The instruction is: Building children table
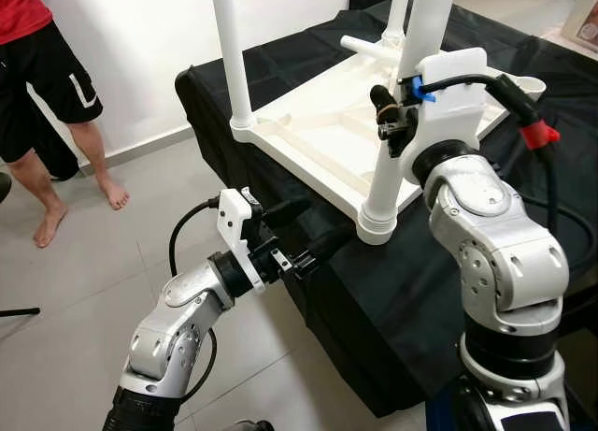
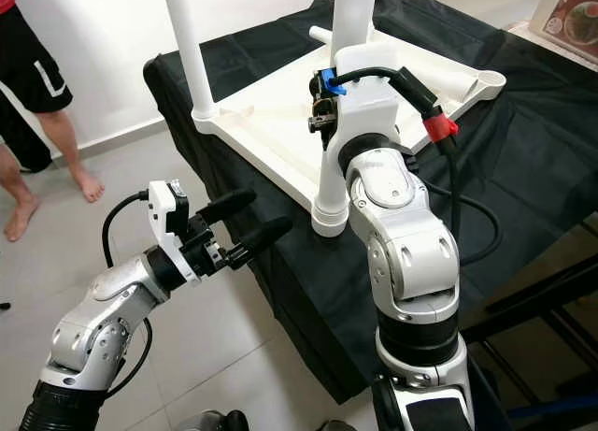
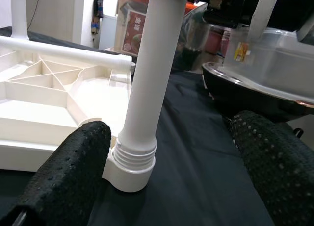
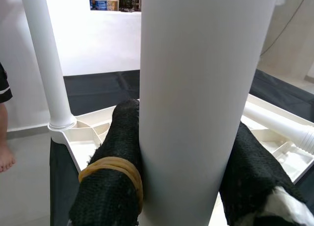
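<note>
Right gripper (image 4: pixel 189 182) is clamping its jaws on the near leg (image 1: pixel 404 122), upright in the inverted tabletop (image 1: pixel 322 136) lying on the black-draped table (image 1: pixel 392 300); left gripper (image 2: pixel 245 222) is hovering open alongside; plastic likely light, stiff, slick—grip mid-shaft.

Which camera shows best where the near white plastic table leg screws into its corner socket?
The left wrist view: the white plastic table leg meets its ribbed corner socket close up. Both eye views show that joint smaller, beside the right gripper, whose jaws clamp the leg. The right wrist view shows bare tube between the fingers.
</note>
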`<state>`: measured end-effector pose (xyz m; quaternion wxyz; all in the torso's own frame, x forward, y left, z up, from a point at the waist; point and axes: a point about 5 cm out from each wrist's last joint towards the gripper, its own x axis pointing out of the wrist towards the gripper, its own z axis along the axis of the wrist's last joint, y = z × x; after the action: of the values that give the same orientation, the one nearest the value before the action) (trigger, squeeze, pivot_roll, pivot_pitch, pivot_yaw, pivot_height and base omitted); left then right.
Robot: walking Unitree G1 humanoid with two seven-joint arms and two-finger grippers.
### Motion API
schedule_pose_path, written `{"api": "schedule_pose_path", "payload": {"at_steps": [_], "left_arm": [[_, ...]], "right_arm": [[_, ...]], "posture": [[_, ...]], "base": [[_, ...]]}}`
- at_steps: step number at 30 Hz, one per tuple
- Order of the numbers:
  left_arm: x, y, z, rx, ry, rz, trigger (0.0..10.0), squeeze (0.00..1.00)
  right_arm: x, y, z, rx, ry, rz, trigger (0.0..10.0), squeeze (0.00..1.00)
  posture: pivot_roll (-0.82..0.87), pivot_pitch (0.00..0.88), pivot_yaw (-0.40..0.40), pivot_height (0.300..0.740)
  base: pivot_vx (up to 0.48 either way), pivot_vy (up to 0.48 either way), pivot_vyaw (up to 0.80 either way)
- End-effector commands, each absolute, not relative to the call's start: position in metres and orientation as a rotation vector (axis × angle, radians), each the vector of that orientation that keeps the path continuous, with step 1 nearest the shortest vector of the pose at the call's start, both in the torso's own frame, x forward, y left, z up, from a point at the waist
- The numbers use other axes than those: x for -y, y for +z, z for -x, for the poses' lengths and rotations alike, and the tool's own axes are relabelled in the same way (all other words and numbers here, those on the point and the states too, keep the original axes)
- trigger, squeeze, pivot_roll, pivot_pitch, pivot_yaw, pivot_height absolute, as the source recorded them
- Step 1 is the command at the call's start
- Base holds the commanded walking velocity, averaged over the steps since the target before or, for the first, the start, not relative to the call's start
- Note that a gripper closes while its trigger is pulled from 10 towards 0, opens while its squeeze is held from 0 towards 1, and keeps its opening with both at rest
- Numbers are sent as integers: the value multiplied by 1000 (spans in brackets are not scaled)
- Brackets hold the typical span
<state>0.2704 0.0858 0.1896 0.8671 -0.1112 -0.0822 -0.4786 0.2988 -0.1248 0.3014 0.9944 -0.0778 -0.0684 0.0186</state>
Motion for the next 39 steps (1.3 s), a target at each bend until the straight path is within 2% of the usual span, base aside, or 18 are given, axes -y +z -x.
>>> {"api": "schedule_pose_path", "payload": {"at_steps": [1,6,10,15,16,17,22,28,32,33,34,35,39], "left_arm": [[-82,190,-268,173,-1001,214,10000,0],[-83,190,-277,190,-910,192,10000,0],[-83,193,-293,207,-828,236,10000,0],[-66,198,-309,219,-899,259,10000,0],[-47,209,-317,230,-1025,287,10000,0],[-41,213,-318,231,-1071,291,10000,0],[-28,213,-326,197,-1172,249,10000,0],[-28,215,-339,190,-1133,184,10000,0],[-27,226,-353,229,-1040,98,10000,0],[-24,230,-355,244,-1034,107,9059,0],[-24,230,-355,244,-1034,107,9059,0],[-20,232,-355,249,-1050,118,0,0],[-9,231,-350,254,-1118,145,0,0]], "right_arm": [[148,257,-310,-141,-99,206,0,0],[149,258,-310,-136,-96,197,0,0],[148,260,-311,-126,-87,186,0,0],[147,262,-310,-118,-83,183,0,0],[145,263,-308,-114,-80,180,0,0],[144,263,-308,-114,-80,179,0,0],[141,265,-306,-110,-76,173,0,0],[140,266,-304,-107,-75,168,0,0],[139,268,-303,-105,-72,165,0,0],[138,268,-303,-105,-71,163,0,0],[138,268,-303,-105,-71,163,0,0],[138,268,-303,-105,-71,162,0,0],[137,270,-302,-102,-71,161,0,0]], "posture": [[-100,170,10,740],[-98,174,9,740],[-97,177,9,740],[-102,182,15,740],[-111,189,23,740],[-112,190,25,740],[-120,201,36,740],[-123,206,39,740],[-120,214,41,740],[-122,216,43,740],[-122,216,43,740],[-123,216,43,740],[-130,217,47,740]], "base": [[0,0,0],[0,0,0],[0,0,0],[0,0,0],[0,0,0],[0,0,0],[0,0,0],[0,0,0],[0,0,0],[0,0,0],[0,0,0],[0,0,0],[0,0,0]]}}
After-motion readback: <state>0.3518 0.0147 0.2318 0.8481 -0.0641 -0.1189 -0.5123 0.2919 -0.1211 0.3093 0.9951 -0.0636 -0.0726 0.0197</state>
